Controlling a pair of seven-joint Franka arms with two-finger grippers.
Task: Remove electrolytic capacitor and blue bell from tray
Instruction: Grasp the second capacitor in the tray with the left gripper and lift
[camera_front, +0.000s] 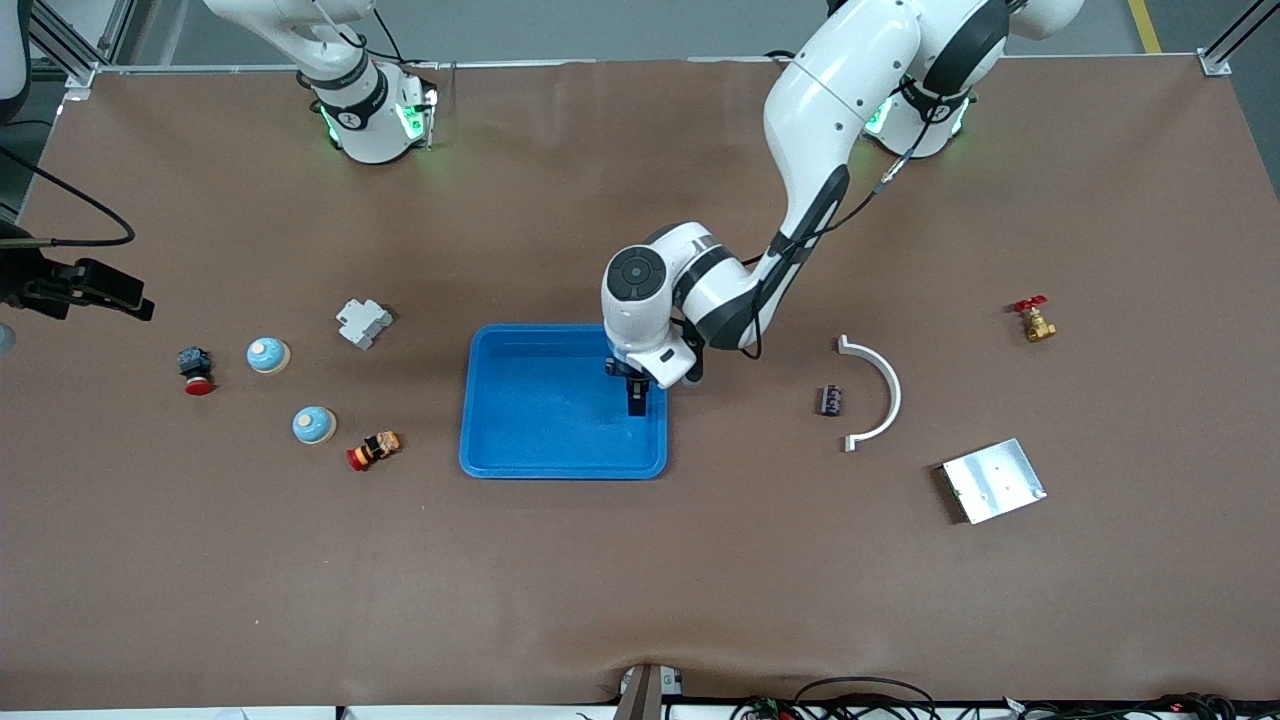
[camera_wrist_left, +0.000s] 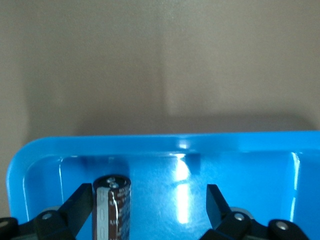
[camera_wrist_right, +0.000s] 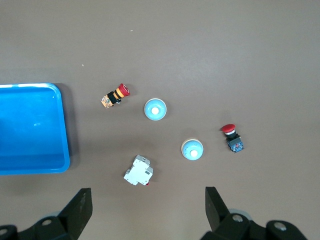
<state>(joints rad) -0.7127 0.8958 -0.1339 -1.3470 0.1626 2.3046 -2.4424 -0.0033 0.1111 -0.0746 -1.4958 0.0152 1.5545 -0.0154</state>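
**Capacitor removal, grasp stage.** The capacitor is shown in the tray, near the rim at three o'clock in the front view, apparently lying on its side. It is bracketed by the left end effector, which is lowered into the tray with its fingers apart. One finger is just beside the capacitor, and nothing is clamped yet.

No bell is seen inside the tray. Two blue bells are found on the table at about nine o'clock from the tray, well apart from it. The bell step is therefore judged done, and the capacitor step is judged pending: closing, lifting and setting down outside the tray are left.

The right end effector is held waiting over the bells, with its fingers apart and empty.
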